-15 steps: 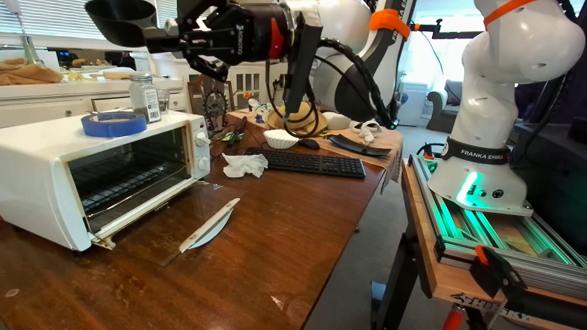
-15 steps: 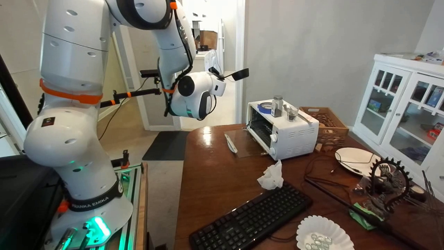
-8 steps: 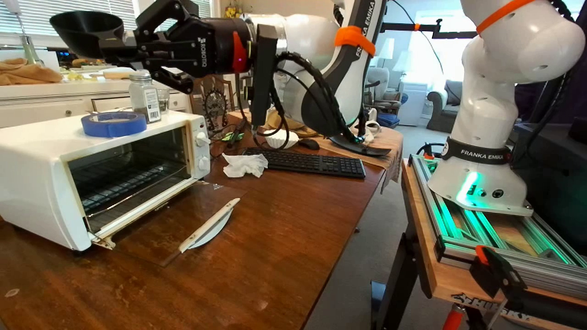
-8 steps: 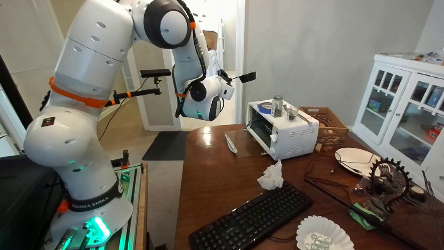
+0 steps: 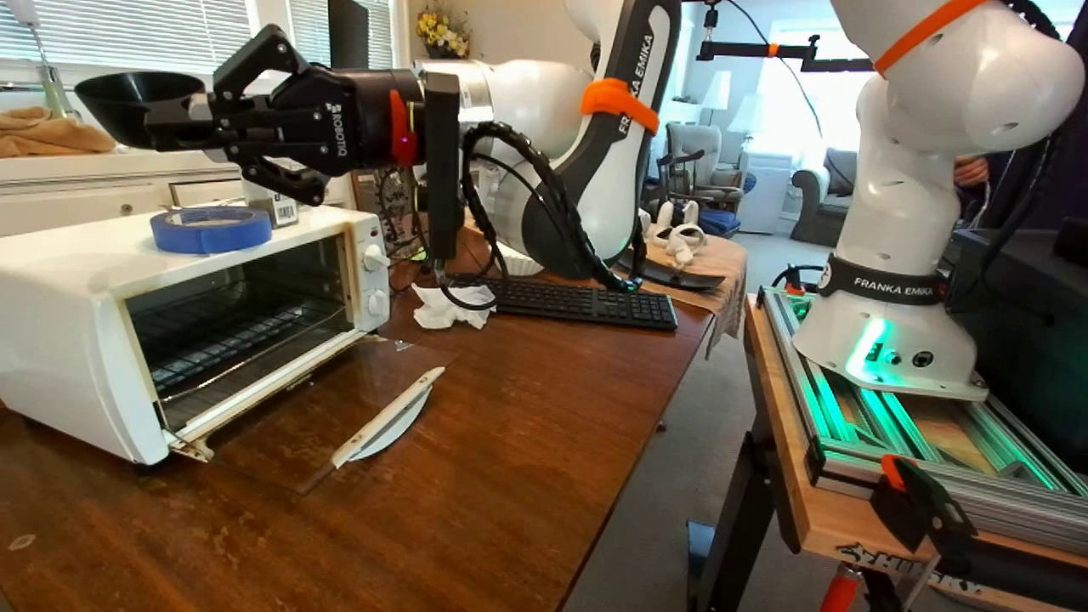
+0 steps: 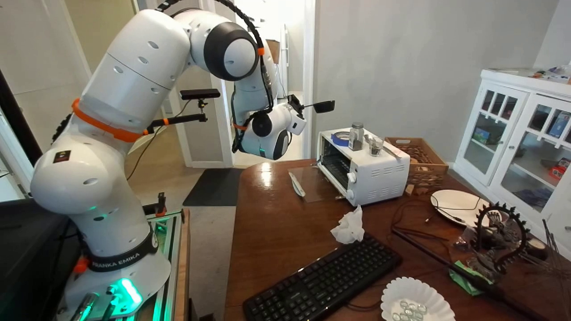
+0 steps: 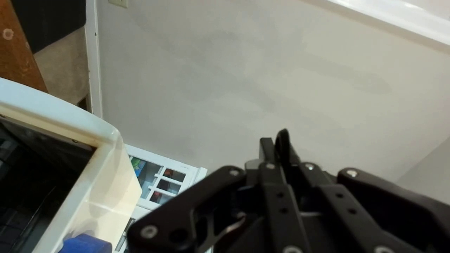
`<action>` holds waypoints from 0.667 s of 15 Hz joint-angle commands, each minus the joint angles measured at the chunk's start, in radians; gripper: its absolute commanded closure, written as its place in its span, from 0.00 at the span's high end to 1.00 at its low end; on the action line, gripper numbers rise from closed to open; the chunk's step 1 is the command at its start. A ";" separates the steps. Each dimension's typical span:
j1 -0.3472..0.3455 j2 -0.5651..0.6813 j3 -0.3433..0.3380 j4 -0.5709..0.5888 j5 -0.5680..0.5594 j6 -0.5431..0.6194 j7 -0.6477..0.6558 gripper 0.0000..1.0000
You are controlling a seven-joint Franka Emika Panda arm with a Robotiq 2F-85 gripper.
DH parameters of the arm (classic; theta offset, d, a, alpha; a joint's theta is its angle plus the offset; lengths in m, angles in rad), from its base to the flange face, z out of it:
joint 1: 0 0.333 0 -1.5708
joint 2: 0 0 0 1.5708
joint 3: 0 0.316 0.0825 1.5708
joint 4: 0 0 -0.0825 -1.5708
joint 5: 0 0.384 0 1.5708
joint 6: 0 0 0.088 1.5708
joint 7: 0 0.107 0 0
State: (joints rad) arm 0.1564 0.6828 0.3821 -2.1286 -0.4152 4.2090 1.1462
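Moved vs. 1 sec. ago: arm point(image 5: 544, 93) & pincer point(image 5: 183, 123), now lower & farther left in an exterior view, nearer the toaster oven point(image 5: 68, 323); other items as before.

Items, l. to r.:
– 1 blk scoop point(image 5: 127, 106), aloft, seen above toaster oven in both exterior views; pincer clenched on one end of it. Contents, if any, n/v.
– 1 toaster oven, white, w/ glass door point(image 5: 331, 408) folded down. On top: blue tape roll point(image 5: 208, 236), then glass jar point(image 5: 279, 206), partly hidden by pincer; short glass point(image 6: 375, 146) just beside jar, in an exterior view.
– 1 tissue point(image 5: 453, 306), white, crumpled, at end of blk keyboard point(image 5: 586, 304).

Risks (judged): a dip of the arm could bring pincer or blk scoop onto glass jar & tip it, poss. into short glass; depth gap unclear. Blk scoop, pinched at one end only, might swivel if bumped.

Surface: desk point(image 5: 476, 510), brown wood, glossy, some scuffs.

Room: window blinds point(image 5: 144, 38), yellow flowers point(image 5: 444, 36), grey armchair point(image 5: 823, 202); also grey wall point(image 6: 415, 67), then white glazed cabinet point(image 6: 513, 156), in an exterior view.
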 commanded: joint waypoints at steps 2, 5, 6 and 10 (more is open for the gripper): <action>-0.007 0.007 0.009 0.007 0.012 -0.011 -0.006 0.02; -0.026 0.032 0.008 0.017 0.036 -0.030 0.023 0.02; -0.034 0.041 0.007 0.018 0.048 -0.033 0.031 0.02; -0.067 0.082 0.009 0.044 0.074 -0.068 0.059 0.02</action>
State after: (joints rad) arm 0.1119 0.7244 0.3804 -2.1227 -0.3555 4.1855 1.1673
